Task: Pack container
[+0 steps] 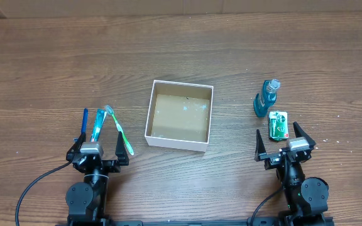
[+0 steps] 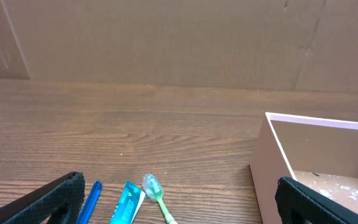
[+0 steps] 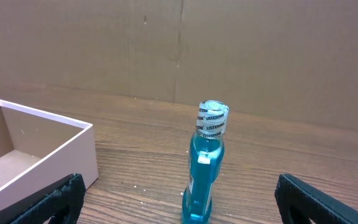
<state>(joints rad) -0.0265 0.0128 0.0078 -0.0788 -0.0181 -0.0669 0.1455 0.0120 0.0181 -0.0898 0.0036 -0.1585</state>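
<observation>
Wood-grain desk (image 1: 55,56) is stretching across the overhead view, with brown cardboard panels (image 2: 166,43) standing along its far edge. At the middle of it the container (image 1: 180,116) is sitting, a square shallow box with thin white walls, open at the top. Its brown cardboard floor is showing through a scatter of pale white and bluish specks, thickest toward the 1 o'clock side.

At 3 o'clock from the box, well apart from it, a Listerine mouthwash bottle (image 1: 266,99) is standing upright, holding blue liquid up into its neck, its cap wrapped in a printed seal. Just beside the bottle at 5 o'clock a small green packet (image 1: 278,124) is lying flat; its print is too small to read.

At 9 o'clock from the box three things are lying side by side: a blue stick-like item (image 1: 84,120), a blue-green toothpaste tube (image 1: 97,129) and a green toothbrush (image 1: 119,130) nearest the box, its head pointing toward 12 o'clock.

The left jaws are gaping wide at 7 o'clock from the box, by the near ends of these three. The right jaws are gaping wide at 5 o'clock, the green packet lying between their tips.
</observation>
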